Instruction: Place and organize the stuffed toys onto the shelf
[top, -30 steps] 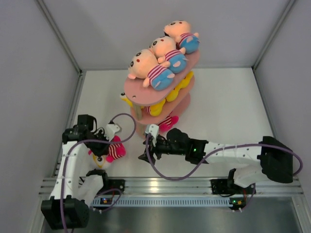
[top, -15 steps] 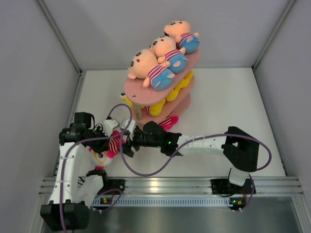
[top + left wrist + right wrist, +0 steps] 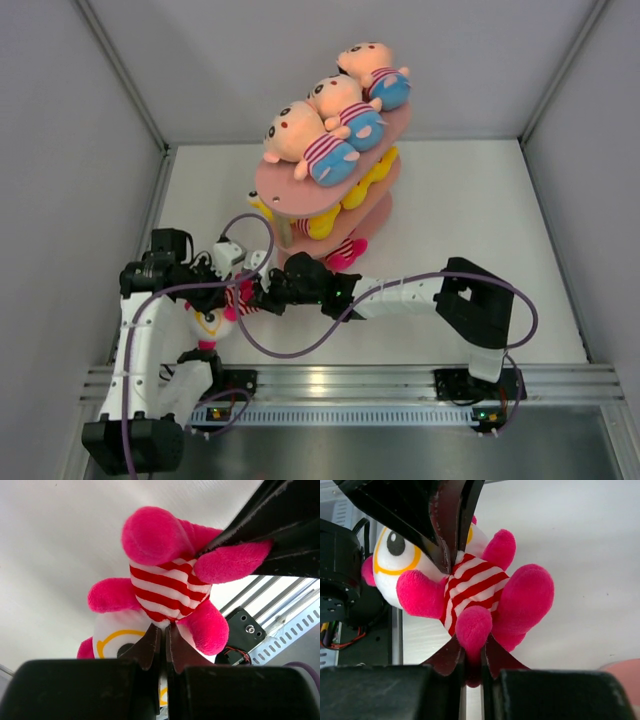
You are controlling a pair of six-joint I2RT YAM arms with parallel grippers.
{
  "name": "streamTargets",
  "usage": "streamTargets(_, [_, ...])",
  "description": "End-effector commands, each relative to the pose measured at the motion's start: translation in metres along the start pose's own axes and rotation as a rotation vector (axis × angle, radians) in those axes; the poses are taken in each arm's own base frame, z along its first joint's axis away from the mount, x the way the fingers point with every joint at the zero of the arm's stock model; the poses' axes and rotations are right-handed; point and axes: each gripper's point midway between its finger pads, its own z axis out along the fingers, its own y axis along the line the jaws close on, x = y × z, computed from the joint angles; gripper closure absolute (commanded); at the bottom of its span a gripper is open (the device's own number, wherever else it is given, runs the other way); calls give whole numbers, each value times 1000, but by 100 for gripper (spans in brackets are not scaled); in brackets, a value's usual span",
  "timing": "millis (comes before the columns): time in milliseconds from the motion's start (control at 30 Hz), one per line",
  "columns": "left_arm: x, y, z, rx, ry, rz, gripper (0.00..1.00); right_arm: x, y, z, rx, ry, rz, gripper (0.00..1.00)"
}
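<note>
A pink stuffed toy (image 3: 222,312) with a white face and a red-and-white striped shirt hangs between both grippers at the front left. My left gripper (image 3: 163,626) is shut on the shirt (image 3: 165,587) just below the toy's head. My right gripper (image 3: 474,645) is shut on one pink limb of the same toy (image 3: 470,587). In the top view the right gripper (image 3: 258,297) sits right beside the left gripper (image 3: 230,298). The salmon-pink shelf (image 3: 283,190) stands behind them. Three peach-headed dolls (image 3: 300,135) lie on its top tier, yellow toys (image 3: 330,218) on the middle tier, and a pink striped toy (image 3: 345,250) on the bottom tier.
Grey walls close in the white table on the left, back and right. A metal rail (image 3: 340,380) runs along the near edge by the arm bases. Purple cables (image 3: 300,345) loop from both arms over the table.
The right arm swung left across the table to the toy that the left gripper holds. Its jaws, open before, have closed on a pink limb. The left gripper kept its grip.
</note>
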Motion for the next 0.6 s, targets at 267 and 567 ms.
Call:
streamTargets(267, [-18,5,-12,-29,-28,-73,23,-28,13,-47,-7,-67,89,100])
streamTargets(567, [-36,17,-16,-36,-23,-165,9,5,22,-134,107,61,137,100])
